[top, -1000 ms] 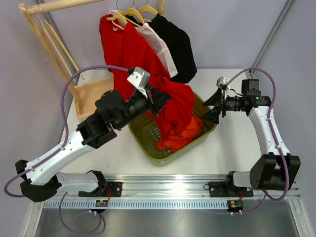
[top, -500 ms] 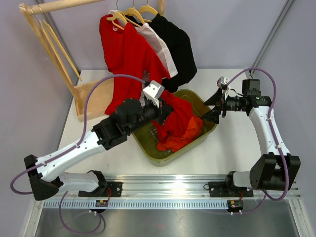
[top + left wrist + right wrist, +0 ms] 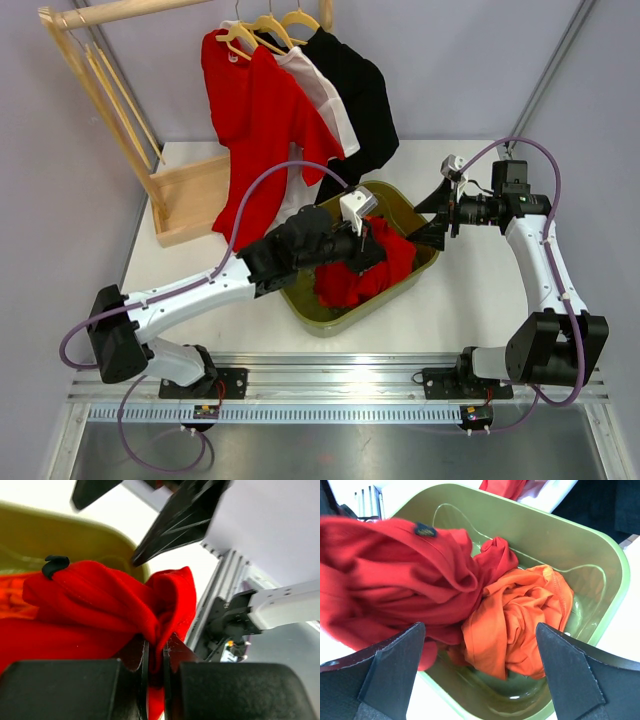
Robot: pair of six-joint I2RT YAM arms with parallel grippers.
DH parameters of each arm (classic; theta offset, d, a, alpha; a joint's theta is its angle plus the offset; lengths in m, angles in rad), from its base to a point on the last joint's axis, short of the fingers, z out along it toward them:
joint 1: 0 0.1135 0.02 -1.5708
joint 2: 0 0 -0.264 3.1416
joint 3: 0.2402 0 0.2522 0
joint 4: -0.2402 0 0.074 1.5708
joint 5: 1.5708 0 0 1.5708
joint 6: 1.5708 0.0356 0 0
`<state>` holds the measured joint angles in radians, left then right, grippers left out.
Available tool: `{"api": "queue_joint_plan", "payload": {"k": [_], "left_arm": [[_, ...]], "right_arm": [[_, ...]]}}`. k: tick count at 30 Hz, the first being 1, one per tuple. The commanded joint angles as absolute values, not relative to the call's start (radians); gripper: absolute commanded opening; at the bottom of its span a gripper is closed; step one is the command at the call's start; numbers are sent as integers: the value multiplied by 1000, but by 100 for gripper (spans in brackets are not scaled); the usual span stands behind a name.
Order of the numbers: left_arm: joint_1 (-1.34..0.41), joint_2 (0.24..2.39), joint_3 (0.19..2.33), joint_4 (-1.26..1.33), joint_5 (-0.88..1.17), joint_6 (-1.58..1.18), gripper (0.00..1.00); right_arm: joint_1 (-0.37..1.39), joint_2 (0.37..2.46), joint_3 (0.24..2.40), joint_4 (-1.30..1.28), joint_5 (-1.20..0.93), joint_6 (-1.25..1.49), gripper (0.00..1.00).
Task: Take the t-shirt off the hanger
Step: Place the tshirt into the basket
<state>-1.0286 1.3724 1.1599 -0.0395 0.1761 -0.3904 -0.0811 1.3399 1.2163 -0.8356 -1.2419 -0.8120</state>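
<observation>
Where the left gripper (image 3: 156, 656) reaches over the green basket (image 3: 425, 262), its jaws are pressed together on a fold of the red t-shirt (image 3: 100, 605), the cloth pinched between the two black fingers.

Red t-shirt: bunched, off any hanger, lying partly inside the basket and held up over it by the left gripper. A small dark label (image 3: 424, 529) shows on its upper surface in the right wrist view.

Orange garment (image 3: 520, 620): crumpled in the bottom of the basket, beside and partly under the red t-shirt, touching it.

Right gripper (image 3: 433, 220): jaws spread wide, holding nothing, poised at the far right side of the basket with the fingers pointing toward the cloth and apart from it.

Green basket: plastic, rectangular, set at an angle on the white table (image 3: 480, 300), between the two arms.

Wooden rack (image 3: 100, 70): at the far left of the table, its rail running across the top of the overhead view. Three wooden hangers (image 3: 270, 25) hang on it side by side, each carrying a garment: a red shirt (image 3: 255, 110) on the left, a white shirt (image 3: 320, 100) in the middle, a black shirt (image 3: 360, 90) on the right. The hem of the black shirt hangs just behind the far rim of the basket.
</observation>
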Motion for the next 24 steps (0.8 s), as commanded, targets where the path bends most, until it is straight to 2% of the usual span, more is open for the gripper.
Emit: {"api": "queue_joint_plan", "payload": {"k": [1,7,11,12,14,16,21,22,24], "left_arm": [[-1037,1353,1264,107,250,-399,0],[-1032,1301,1194,45,65,-377,0],[-1022,1241,1128,-66,-124,-333,6],[-1019,1243,1115,-87,-153,-325,12],[-999,1252,1057,-107,-167,-311,15],[-983,1262,985,-91,-126,-317,25],[-976,1267,925,-32,-94,-333,57],[-976,1259,928,-37,-116,-327,69],[-977,1233,946,-58,-144,-296,82]], "right_arm": [[-91,1322,1219,-833,-1253,-819,99],[-94,1324,1218,-833,-1255,-818,99],[-97,1324,1219,-831,-1256,-816,99],[-97,1325,1220,-833,-1255,-818,99],[-98,1324,1221,-831,-1250,-818,99],[-100,1325,1221,-833,-1246,-818,99],[-101,1325,1230,-838,-1229,-816,99],[-101,1325,1232,-842,-1224,-816,99],[-101,1322,1249,-847,-1213,-815,99]]}}
